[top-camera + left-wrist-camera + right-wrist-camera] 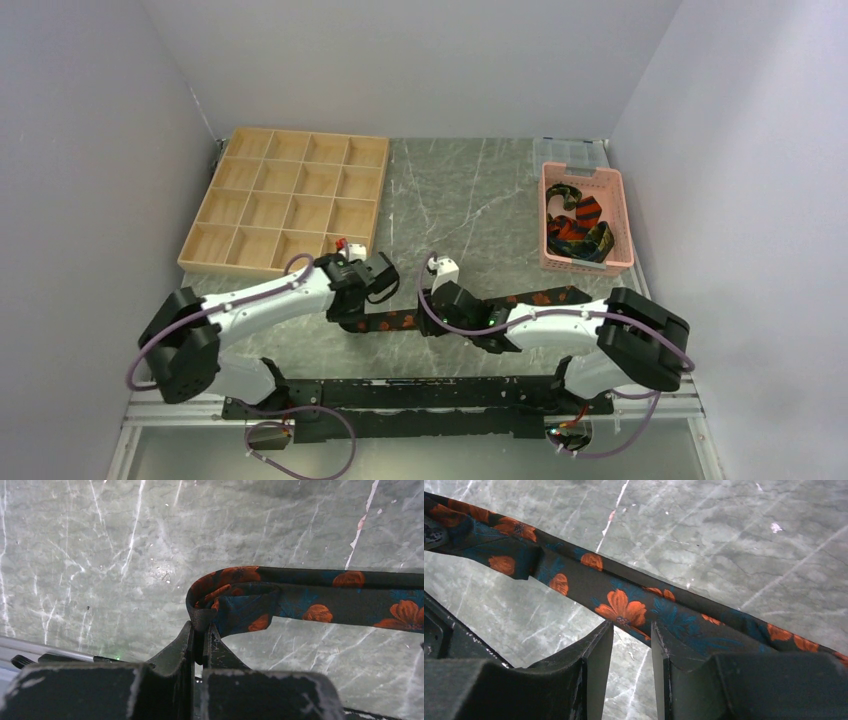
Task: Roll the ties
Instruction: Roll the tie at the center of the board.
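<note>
My left gripper [200,628] is clamped tight on the folded-over end of the flowered tie [320,599], with the first small loop of fabric curling just above the fingertips. My right gripper [631,632] has its jaws apart, tips at the near edge of the same tie further along, with bare table showing through the gap, so I judge it grips nothing. The tie runs across the marble table [470,200] between the two arms and off to the right towards the pink basket [585,175], where the other ties [578,228] lie bunched. This fabric looks light, limp and probably slick, so I expect the coil to slacken if I let go. I would take it by both edges close to the loop and keep the free length taut.
</note>
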{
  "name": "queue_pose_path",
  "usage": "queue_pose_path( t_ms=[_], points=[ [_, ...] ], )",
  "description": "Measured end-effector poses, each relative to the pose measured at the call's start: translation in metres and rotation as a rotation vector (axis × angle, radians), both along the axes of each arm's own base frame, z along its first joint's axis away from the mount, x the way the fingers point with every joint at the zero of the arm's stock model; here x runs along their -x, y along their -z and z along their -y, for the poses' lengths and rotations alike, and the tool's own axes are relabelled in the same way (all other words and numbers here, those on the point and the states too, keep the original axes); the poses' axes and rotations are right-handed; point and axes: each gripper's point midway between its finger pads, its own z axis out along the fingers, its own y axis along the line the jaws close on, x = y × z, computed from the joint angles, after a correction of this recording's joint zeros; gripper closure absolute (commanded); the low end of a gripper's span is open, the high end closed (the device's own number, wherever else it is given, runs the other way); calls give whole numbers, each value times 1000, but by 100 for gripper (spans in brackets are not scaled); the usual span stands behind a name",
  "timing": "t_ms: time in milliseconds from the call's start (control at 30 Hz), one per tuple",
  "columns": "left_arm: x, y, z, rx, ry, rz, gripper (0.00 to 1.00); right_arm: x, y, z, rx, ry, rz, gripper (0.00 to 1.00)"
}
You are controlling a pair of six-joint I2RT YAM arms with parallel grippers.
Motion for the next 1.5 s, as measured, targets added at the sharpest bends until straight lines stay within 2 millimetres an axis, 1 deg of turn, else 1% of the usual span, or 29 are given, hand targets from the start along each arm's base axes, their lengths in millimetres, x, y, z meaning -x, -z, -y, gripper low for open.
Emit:
queue_pose_path(
  t_ms=[133, 267, 333, 400, 533, 700, 833, 967, 1167, 1300, 1500],
  points=[
    [-2, 6, 8, -68, 29, -10, 97, 1, 2, 11, 1, 24, 14, 63],
    [-6, 5, 18, -84, 45, -1, 97, 2, 8, 24, 8, 55, 17, 64],
    [-9, 4, 22, -85, 49, 5, 97, 3, 9, 28, 7, 66, 19, 66],
    [-11, 2, 25, -78, 46, 13, 97, 3, 8, 29, -1, 69, 23, 69],
    [-13, 1, 29, -66, 47, 21, 97, 0, 1, 23, -29, 67, 35, 72],
    [-19, -3, 39, -29, 48, 43, 97, -3, -6, 17, -55, 70, 46, 72],
    [-22, 0, 49, -10, 60, 54, 97, -5, -7, 18, -67, 91, 48, 73],
    [-23, 3, 56, 0, 73, 59, 97, -6, 1, 26, -61, 119, 37, 76],
    [-23, 4, 67, 17, 92, 70, 97, -11, 11, 36, -50, 165, 13, 76],
    [-22, 12, 77, 11, 117, 59, 97, -11, 19, 40, -43, 184, -4, 76],
    [-19, 21, 96, 20, 153, 47, 97, -12, 19, 41, -63, 204, -5, 76]
  ],
)
